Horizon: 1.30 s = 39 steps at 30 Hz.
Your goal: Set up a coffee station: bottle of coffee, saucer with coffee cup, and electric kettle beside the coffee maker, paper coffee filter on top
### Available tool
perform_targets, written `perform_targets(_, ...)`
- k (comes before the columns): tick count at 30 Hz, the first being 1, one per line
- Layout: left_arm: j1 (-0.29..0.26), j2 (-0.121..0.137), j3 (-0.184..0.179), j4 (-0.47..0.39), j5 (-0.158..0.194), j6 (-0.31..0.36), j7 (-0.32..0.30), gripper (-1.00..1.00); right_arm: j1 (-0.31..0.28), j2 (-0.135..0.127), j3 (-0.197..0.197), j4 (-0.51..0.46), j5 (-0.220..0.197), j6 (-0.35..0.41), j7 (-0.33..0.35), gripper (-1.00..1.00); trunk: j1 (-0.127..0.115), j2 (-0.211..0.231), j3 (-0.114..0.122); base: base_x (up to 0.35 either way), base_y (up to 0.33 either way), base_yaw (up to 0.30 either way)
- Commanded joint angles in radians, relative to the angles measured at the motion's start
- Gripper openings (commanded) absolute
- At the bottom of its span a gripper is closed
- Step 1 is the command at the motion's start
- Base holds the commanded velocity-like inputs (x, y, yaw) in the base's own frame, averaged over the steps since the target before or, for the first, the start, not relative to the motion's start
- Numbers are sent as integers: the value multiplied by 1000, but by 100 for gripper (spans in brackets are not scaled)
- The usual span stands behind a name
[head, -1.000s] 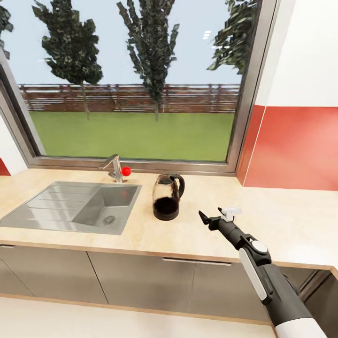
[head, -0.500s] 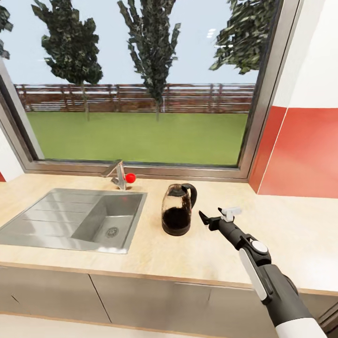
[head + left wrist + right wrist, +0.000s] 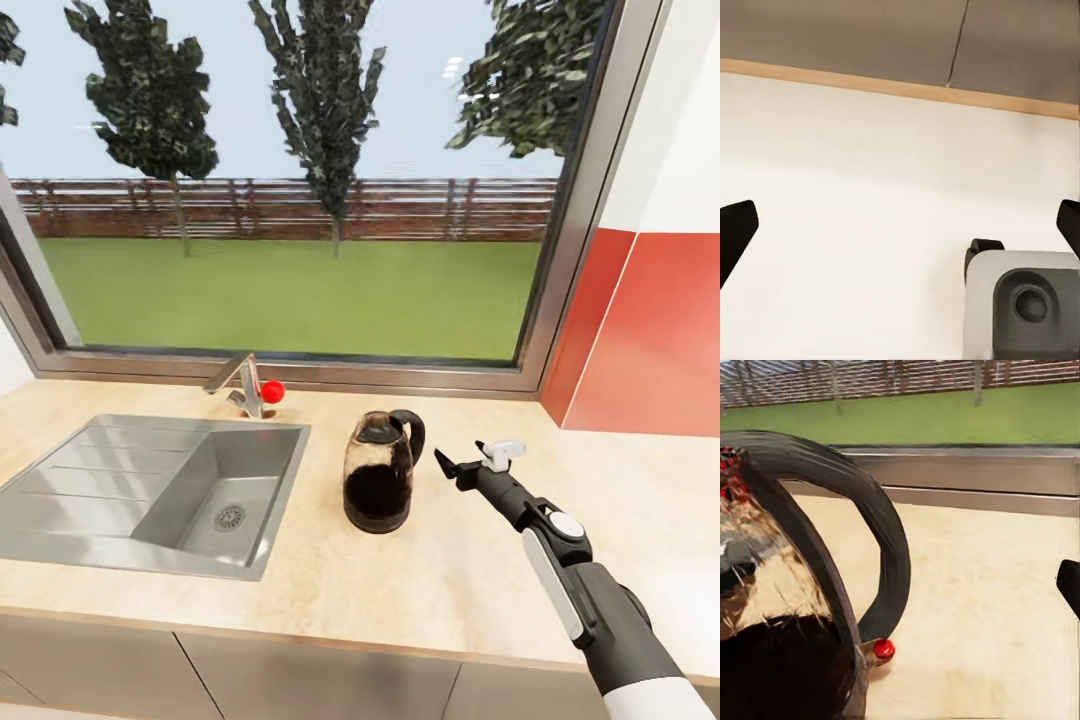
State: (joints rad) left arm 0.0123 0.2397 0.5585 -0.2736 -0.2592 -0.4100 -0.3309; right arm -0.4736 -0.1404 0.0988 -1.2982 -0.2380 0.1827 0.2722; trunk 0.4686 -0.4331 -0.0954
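The electric kettle (image 3: 380,486) stands upright on the tabletop (image 3: 470,570), just beside the sink's (image 3: 150,480) right rim and nearer the front edge than the window wall, its black handle (image 3: 413,437) turned toward the right tool (image 3: 472,461). That tool hovers near the handle, spread wide and empty. A good grasp would bring the jaws level around the loop before closing.

The right wrist view shows the handle (image 3: 881,555) close up with a small red switch (image 3: 883,649) at its foot. In the left wrist view, the left tool (image 3: 900,225) hangs wide open over pale floor.

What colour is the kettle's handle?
Black. The kettle handle shows best in the right wrist view.
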Motion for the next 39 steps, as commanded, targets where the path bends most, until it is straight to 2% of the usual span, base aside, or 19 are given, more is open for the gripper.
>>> perform_targets(1, 6, 4, 8, 4, -9, 4, 0, 100, -1, 5, 1, 5, -11, 7, 6, 100, 1, -2, -2, 0, 0, 0)
perform_targets(6, 34, 3, 8, 33, -9, 15, -2, 100, 0, 27, 1, -1, -13, 14, -14, 100, 1, -2, -2, 61, 0, 0)
perform_targets(14, 80, 5, 8, 78, -8, 17, 29, 100, 0, 25, 1, -1, -14, 16, -28, 100, 1, -2, -2, 272, 0, 0)
perform_targets(19, 109, 4, 8, 107, -8, 16, 34, 100, 0, 25, 1, -1, -14, 16, -28, 100, 1, -2, -2, 69, 0, 0)
perform_targets(39, 110, 4, 8, 113, -8, 17, 39, 100, 0, 25, 1, 2, -14, 15, -28, 100, 1, -2, -2, 45, 35, 0)
